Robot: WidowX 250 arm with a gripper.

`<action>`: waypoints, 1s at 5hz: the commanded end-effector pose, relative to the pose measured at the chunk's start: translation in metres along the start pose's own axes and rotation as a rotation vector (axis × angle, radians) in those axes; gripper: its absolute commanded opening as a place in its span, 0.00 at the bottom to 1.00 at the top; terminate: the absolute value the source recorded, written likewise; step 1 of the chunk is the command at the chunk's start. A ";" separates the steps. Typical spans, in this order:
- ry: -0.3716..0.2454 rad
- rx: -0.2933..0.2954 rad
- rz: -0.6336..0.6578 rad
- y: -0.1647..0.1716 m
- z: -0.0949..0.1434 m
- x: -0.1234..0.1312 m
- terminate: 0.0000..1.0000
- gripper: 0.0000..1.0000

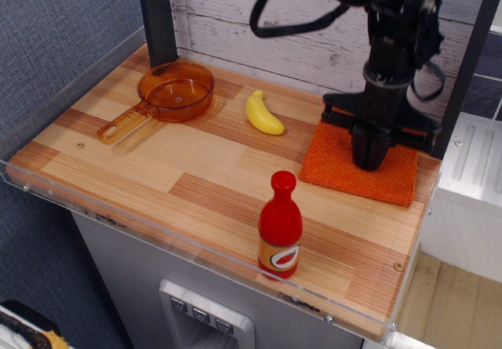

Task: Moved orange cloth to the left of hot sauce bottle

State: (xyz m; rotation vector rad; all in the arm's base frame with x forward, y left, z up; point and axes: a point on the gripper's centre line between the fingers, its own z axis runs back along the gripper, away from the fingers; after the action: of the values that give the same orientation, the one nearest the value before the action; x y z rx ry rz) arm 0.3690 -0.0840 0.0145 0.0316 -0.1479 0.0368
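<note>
The orange cloth [337,161] lies flat at the back right of the wooden table. My gripper [370,163] stands upright on the cloth's middle right. Its fingers are drawn together with the tips pressed into the fabric, and they seem to pinch it. The hot sauce bottle [280,225], red with a round red cap and an orange-and-white label, stands upright near the front edge. It is in front of the cloth and to its left, well apart from it.
A yellow banana [263,113] lies left of the cloth. A translucent orange pan [174,91] sits at the back left with its handle pointing front left. A dark post [157,16] stands behind the pan. The table's right edge [427,200] is close to the cloth.
</note>
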 end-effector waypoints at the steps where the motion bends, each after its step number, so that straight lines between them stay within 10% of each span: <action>1: -0.023 -0.005 0.029 -0.003 0.012 -0.005 0.00 0.00; 5: 0.025 0.053 0.128 0.007 0.016 -0.052 0.00 0.00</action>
State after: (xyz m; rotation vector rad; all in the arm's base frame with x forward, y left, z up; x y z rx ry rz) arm 0.3165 -0.0764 0.0091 0.0863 -0.0956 0.1711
